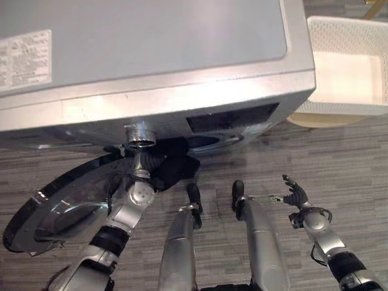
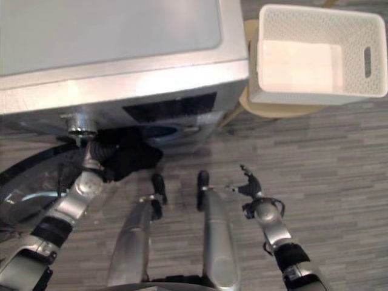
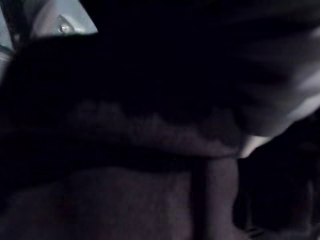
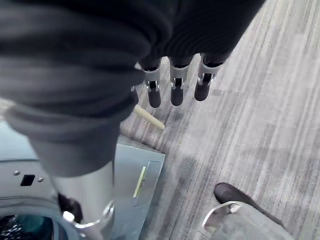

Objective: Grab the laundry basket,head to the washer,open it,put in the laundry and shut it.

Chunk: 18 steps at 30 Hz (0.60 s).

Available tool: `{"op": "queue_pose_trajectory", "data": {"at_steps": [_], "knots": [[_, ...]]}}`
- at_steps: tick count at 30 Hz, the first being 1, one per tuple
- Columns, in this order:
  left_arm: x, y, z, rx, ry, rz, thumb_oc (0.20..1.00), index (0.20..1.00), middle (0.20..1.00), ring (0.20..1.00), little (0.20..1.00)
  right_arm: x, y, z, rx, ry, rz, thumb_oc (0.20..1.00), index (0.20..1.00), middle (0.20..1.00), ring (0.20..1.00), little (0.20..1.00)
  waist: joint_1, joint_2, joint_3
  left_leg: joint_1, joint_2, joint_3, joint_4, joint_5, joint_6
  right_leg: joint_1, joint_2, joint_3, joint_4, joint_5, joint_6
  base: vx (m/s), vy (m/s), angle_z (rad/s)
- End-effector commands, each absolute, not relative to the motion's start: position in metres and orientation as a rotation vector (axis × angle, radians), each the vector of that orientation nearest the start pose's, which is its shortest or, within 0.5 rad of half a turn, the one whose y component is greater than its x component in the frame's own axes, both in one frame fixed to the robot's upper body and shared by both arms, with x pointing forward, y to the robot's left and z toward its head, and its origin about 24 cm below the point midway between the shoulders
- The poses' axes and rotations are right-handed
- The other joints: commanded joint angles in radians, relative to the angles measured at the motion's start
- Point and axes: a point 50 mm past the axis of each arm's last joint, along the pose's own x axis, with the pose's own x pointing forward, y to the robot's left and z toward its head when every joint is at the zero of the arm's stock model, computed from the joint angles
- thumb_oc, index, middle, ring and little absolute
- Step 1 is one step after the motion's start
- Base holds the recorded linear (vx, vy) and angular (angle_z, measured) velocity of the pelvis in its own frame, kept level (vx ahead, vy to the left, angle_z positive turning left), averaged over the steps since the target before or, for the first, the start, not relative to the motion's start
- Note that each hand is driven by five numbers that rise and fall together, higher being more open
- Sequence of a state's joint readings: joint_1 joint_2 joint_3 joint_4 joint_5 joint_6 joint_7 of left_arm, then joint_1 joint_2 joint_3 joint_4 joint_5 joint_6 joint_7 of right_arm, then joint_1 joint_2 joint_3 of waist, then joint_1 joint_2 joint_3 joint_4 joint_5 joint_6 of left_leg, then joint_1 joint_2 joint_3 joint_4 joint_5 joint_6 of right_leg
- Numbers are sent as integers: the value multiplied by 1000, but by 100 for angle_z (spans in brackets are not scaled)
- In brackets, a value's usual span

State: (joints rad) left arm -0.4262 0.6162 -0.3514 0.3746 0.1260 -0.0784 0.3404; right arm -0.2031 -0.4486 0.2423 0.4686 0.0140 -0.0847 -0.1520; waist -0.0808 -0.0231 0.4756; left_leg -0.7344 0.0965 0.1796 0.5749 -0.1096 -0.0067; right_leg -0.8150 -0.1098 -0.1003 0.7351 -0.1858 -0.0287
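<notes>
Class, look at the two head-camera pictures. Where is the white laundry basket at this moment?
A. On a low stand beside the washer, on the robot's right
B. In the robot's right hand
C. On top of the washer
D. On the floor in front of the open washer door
A: the white laundry basket sits on a low stand beside the washer, while the right hand hangs over the floor, holding nothing.
</notes>
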Motion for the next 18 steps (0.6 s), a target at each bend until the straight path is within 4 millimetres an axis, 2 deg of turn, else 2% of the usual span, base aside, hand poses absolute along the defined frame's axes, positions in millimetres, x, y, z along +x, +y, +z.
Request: {"op": "queue_pose_trajectory", "data": {"at_steps": [1, 2, 3, 5, 7, 8, 9, 10, 11, 15, 16, 17, 18], "knots": [[349, 200, 178, 989, -535, 174, 200, 200, 200, 200, 200, 272, -213, 15, -444, 85, 8, 1000, 1000, 1000, 1000, 1000, -48, 2, -85, -84, 49, -1, 122, -73, 6, -33, -16, 21, -58, 32, 77, -92, -2, -4], [353, 204, 192, 1058, -568, 212, 200, 200, 200, 200, 200, 274, -212, 21, -447, 55, 14, 1000, 1000, 1000, 1000, 1000, -52, 7, -82, -139, 58, -4, 174, -86, 9, -81, -15, 22, -15, 21, 74, -92, -3, -7], [354, 203, 193, 1060, -571, 213, 200, 200, 200, 200, 200, 275, -212, 21, -445, 53, 12, 1000, 1000, 1000, 1000, 1000, -51, 7, -84, -150, 60, -6, 184, -90, 9, -91, -14, 21, -8, 18, 73, -53, -8, -14], [361, 210, 222, 1173, -629, 299, 200, 200, 200, 200, 200, 279, -208, 35, -441, -18, 18, 1000, 1000, 1000, 1000, 1000, -62, 12, -73, -228, 74, -15, 264, -110, 14, -163, -13, 30, 56, 1, 67, -50, -17, -16], [366, 213, 240, 1232, -662, 367, 200, 200, 200, 200, 200, 281, -206, 42, -434, -55, 17, 1000, 1000, 1000, 1000, 1000, -67, 17, -64, -301, 84, -30, 333, -131, 19, -235, -6, 36, 122, -20, 59, -45, -20, -9], [369, 221, 265, 1294, -695, 452, 200, 200, 200, 200, 200, 285, -204, 53, -431, -106, 18, 1000, 1000, 1000, 1000, 1000, -79, 19, -52, -361, 97, -40, 387, -147, 29, -294, -2, 42, 170, -34, 54, -32, -17, -13], [370, 220, 267, 1296, -700, 452, 200, 200, 200, 200, 200, 286, -204, 54, -428, -109, 15, 1000, 1000, 1000, 1000, 1000, -76, 20, -55, -374, 99, -43, 397, -151, 29, -305, -2, 41, 178, -37, 54, -25, -14, -20], [371, 222, 281, 1319, -717, 494, 200, 200, 200, 200, 200, 288, -203, 60, -430, -134, 20, 1000, 1000, 1000, 1000, 1000, -82, 22, -53, -407, 101, -51, 428, -159, 34, -338, 2, 43, 204, -44, 51, 7, -11, -20], [372, 230, 304, 1352, -742, 578, 200, 200, 200, 200, 200, 289, -200, 66, -426, -166, 35, 1000, 1000, 1000, 1000, 1000, -96, 24, -48, -465, 104, -63, 484, -171, 41, -394, 12, 49, 251, -55, 44, 5, -17, -18], [366, 236, 361, 1362, -833, 774, 200, 200, 200, 200, 200, 289, -196, 75, -409, -216, 59, 1000, 1000, 1000, 1000, 1000, -116, 25, -49, -574, 118, -90, 579, -198, 50, -496, 26, 56, 331, -73, 37, 30, -13, -10], [366, 235, 362, 1363, -837, 775, 200, 200, 200, 200, 200, 289, -196, 75, -407, -218, 58, 1000, 1000, 1000, 1000, 1000, -115, 25, -49, -580, 119, -92, 584, -200, 50, -502, 26, 55, 335, -75, 37, 41, -12, -12], [361, 239, 388, 1357, -865, 869, 200, 200, 200, 200, 200, 288, -195, 80, -406, -240, 73, 1000, 1000, 1000, 1000, 1000, -126, 26, -46, -626, 128, -101, 623, -211, 56, -545, 33, 55, 366, -78, 36, 34, -17, -11], [358, 240, 400, 1307, -868, 907, 200, 200, 200, 200, 200, 288, -193, 80, -389, -242, 76, 1000, 1000, 1000, 1000, 1000, -128, 25, -45, -651, 132, -107, 647, -215, 58, -564, 36, 55, 382, -81, 36, 48, -28, -13]]}}
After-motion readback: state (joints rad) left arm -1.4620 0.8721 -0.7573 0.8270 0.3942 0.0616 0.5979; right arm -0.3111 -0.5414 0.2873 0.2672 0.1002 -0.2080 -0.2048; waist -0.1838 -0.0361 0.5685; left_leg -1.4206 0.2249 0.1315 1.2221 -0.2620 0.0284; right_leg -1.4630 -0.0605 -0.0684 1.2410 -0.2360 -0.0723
